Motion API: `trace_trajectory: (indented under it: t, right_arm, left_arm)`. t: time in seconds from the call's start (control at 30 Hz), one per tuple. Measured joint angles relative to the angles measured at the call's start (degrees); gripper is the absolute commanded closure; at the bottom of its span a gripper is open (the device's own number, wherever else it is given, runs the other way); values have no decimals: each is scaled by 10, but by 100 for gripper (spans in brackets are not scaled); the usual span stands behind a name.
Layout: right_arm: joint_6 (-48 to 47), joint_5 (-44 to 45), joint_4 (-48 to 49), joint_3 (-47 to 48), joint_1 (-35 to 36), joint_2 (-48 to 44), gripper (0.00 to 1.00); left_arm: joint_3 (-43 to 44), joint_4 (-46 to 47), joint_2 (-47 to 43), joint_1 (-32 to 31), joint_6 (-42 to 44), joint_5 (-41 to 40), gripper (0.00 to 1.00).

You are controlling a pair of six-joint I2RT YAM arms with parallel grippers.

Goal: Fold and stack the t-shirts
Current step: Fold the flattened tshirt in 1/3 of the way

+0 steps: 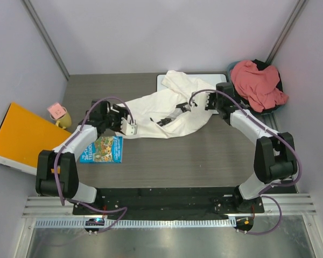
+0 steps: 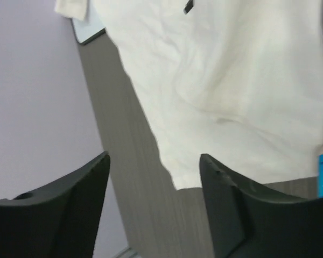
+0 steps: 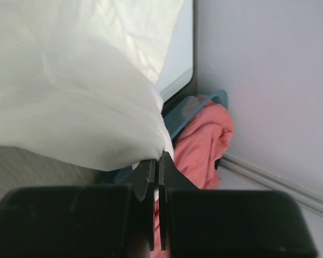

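The white t-shirt (image 1: 167,110) lay stretched rightward from the open, empty left hand (image 1: 130,128) beside its corner to the right hand (image 1: 200,100), clamped on its cloth.

Printed white t-shirt (image 1: 167,110); salmon t-shirt (image 1: 255,83); orange board (image 1: 19,134); grey table (image 1: 204,156).

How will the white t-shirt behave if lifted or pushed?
Probably floppy: the white t-shirt lies creased and drapes from the shut right pincer. Likely light: that small pinch seems to hold a fold up. Pushed, it would probably bunch, as its wrinkles suggest.
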Motion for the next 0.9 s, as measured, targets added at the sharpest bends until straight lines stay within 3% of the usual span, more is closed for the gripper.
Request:
trace_trajectory:
  t: [0.03, 0.07, 0.17, 0.57, 0.67, 0.7, 0.77, 0.8, 0.9]
  right_arm:
    - [0, 2, -1, -16, 1, -5, 90]
    - [0, 5, -4, -30, 1, -9, 69]
    - [-2, 11, -9, -71, 2, -29, 50]
    - [19, -33, -133, -93, 17, -90, 51]
    - [23, -42, -144, -93, 29, -92, 54]
    - [24, -44, -147, -93, 33, -92, 54]
    - [24, -47, -148, -93, 37, -91, 54]
    - [24, -48, -148, -93, 38, -90, 55]
    - [24, -49, -146, -93, 39, -85, 55]
  left_arm:
    - [-1, -17, 1, -10, -3, 3, 18]
    - [-1, -27, 1, -17, -1, 7, 16]
    - [-1, -72, 1, -40, -4, 16, 12]
    - [13, -311, -13, -76, -14, 7, 12]
    - [35, -385, -33, -76, -37, 17, 18]
    - [40, -400, -39, -76, -44, 20, 32]
    - [52, -443, -49, -76, -60, 31, 46]
    - [57, -463, -52, -76, -66, 35, 96]
    - [61, -518, -56, -76, -72, 39, 100]
